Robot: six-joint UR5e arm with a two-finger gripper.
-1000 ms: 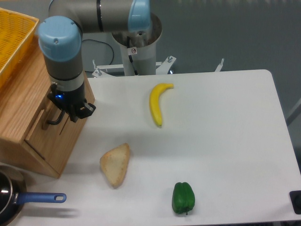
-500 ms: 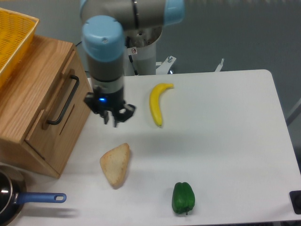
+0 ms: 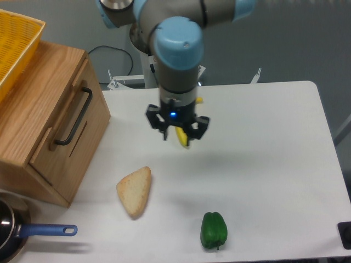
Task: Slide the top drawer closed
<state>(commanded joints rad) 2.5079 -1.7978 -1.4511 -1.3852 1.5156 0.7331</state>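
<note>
Lowest in the frame, the green pepper point(image 3: 213, 230) and bread slice point(image 3: 135, 190) lie untouched on the table point(image 3: 274, 164). Mid-frame, the gripper point(image 3: 177, 133) hovers above the banana point(image 3: 182, 137), fingers spread and holding nothing. At left, the top drawer point(image 3: 66, 118) sits flush in its wooden cabinet, so the closing looks finished. A second ago the gripper was at the drawer's handle point(image 3: 74, 118); it has since swung right, clear of it.

Bare tabletop point(image 3: 263, 164) right of end effector point(image 3: 176, 131); bread point(image 3: 135, 192) and pepper point(image 3: 213, 230) below.
</note>
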